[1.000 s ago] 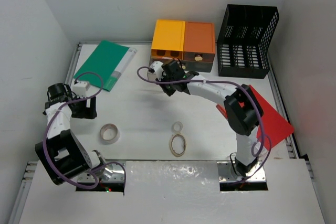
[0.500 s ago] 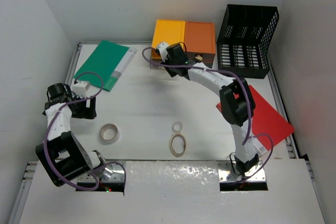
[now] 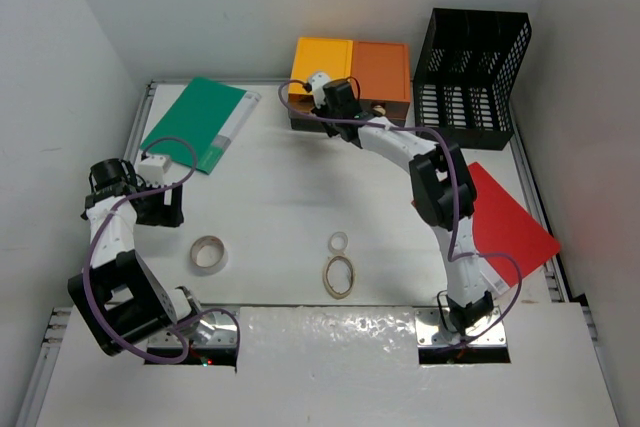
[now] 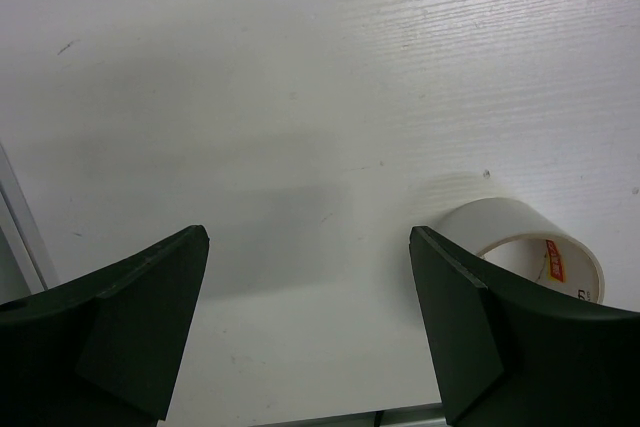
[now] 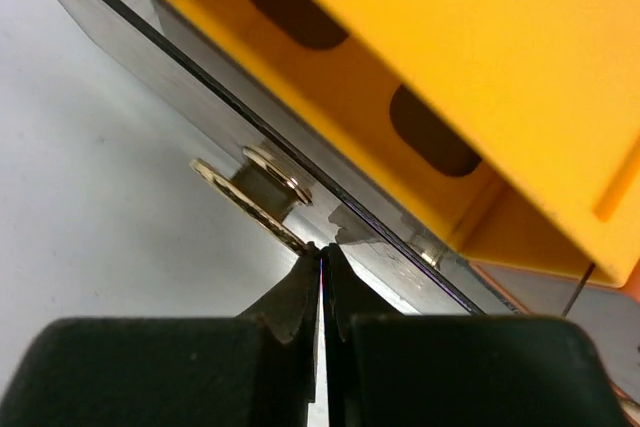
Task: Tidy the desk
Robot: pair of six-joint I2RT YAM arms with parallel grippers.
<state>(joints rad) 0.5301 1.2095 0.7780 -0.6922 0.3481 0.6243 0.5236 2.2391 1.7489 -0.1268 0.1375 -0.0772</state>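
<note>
- The desk [image 3: 285,187] is the big white top with metal rails on its edges, and it fills the middle of the top view. I call its far side 12 o'clock and the side of the arm bases 6 o'clock.
- The left gripper [image 4: 308,247] hangs at about 9 o'clock, near the left rail, and points down at bare desk. Its jaws are wide apart and they carry nothing.
- A tape roll [image 4: 525,242] lies flat at about 7 o'clock. From above it is near this gripper but apart from it. In the wrist view one finger hides part of it.
- The right arm is stretched out to 12 o'clock. The right gripper [image 5: 322,272] has its jaws pressed together, with nothing between them.
- Its tips are at the dark drawer [image 5: 215,122] under the yellow box [image 5: 480,67], just beside a brass knob [image 5: 255,182]. They possibly touch the knob plate, but the view is too close to be sure.
- An orange box [image 3: 381,72] stands against the right side of the yellow box.
- A black basket [image 3: 470,62] stands upright at 1 o'clock, in the far right corner.
- A green folder [image 3: 198,122] lies flat at 11 o'clock.
- A red folder [image 3: 515,227] lies at 3 to 4 o'clock, and the right arm covers part of it.
- Near 6 o'clock an oval ring [image 3: 340,275] lies flat, and a small ring [image 3: 339,241] lies just beside it on the far side.
</note>
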